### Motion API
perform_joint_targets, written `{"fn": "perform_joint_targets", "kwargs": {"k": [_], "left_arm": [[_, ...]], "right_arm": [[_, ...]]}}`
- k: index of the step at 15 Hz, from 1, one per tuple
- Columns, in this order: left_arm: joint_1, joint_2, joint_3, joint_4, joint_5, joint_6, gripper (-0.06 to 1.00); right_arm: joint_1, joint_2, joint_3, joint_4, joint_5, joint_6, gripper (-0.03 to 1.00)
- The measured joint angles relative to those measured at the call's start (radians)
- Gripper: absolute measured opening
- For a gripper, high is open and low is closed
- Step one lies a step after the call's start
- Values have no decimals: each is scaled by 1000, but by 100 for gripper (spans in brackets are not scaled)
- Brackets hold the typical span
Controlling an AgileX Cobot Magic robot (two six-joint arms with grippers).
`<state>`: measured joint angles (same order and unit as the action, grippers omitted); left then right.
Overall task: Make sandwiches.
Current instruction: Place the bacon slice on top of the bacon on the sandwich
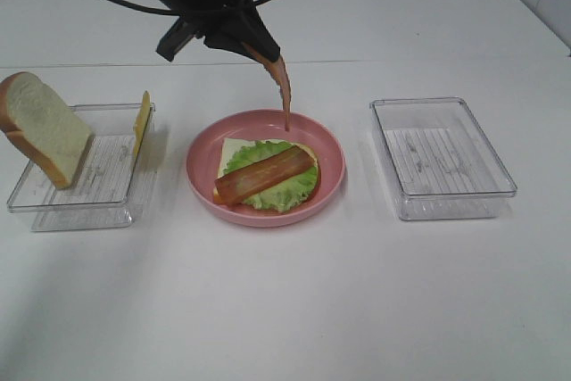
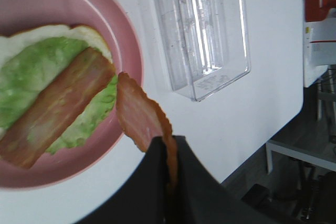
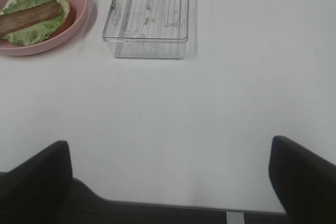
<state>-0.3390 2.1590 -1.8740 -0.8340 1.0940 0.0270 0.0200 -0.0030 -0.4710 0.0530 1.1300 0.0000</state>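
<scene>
- White table [image 1: 294,310] fills the scene, with a thin seam across its far part.
- At the middle of the table sits a round pink plate [image 1: 330,149].
- On the plate lies the half-built sandwich. At the bottom is a flat white bread slice with tan crust [image 1: 234,151].
- A frilly green lettuce leaf [image 1: 285,192] covers most of it, and a reddish-brown bacon strip [image 1: 265,175] lies slantwise across the lettuce.
- The left claw [image 1: 257,46] hangs above the far side of the plate, its black jaws pressed together on the upper end of a second bacon strip [image 1: 282,86].
- That strip dangles straight down with its wavy edge showing. Its lower end hangs over the far inner part of the plate, just beside the bread.
- It does not touch the plate.
- To the left of the plate, well apart from it, stands a clear rectangular plastic tray [image 1: 80,205].
- A thick white bread slice with orange-tan crust [image 1: 45,127] leans upright at this tray's left end.
- A thin yellow cheese square [image 1: 141,120] stands on edge against the tray's right wall.
- To the right of the plate is a second clear plastic tray with a ribbed floor [image 1: 446,207], apart from the plate.
- The right claw [image 3: 168,142] hovers over bare table on the near side of that second tray.
- Its two dark fingers [image 3: 39,174] are spread wide apart with nothing between them.
</scene>
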Motion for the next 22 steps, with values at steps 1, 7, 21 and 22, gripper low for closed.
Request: {"fn": "perform_joint_targets", "kwargs": {"k": [1, 7, 21, 22], "left_arm": [[0, 26, 0, -48, -14, 24, 0], [-63, 121, 0, -157, -105, 123, 0], [-78, 159, 0, 302, -79, -120, 0], [-78, 159, 0, 354, -70, -150, 0]], "right_arm": [[0, 0, 0, 0, 0, 0, 98], [0, 0, 0, 0, 0, 0, 98], [0, 0, 0, 0, 0, 0, 98], [0, 0, 0, 0, 0, 0, 98]]}}
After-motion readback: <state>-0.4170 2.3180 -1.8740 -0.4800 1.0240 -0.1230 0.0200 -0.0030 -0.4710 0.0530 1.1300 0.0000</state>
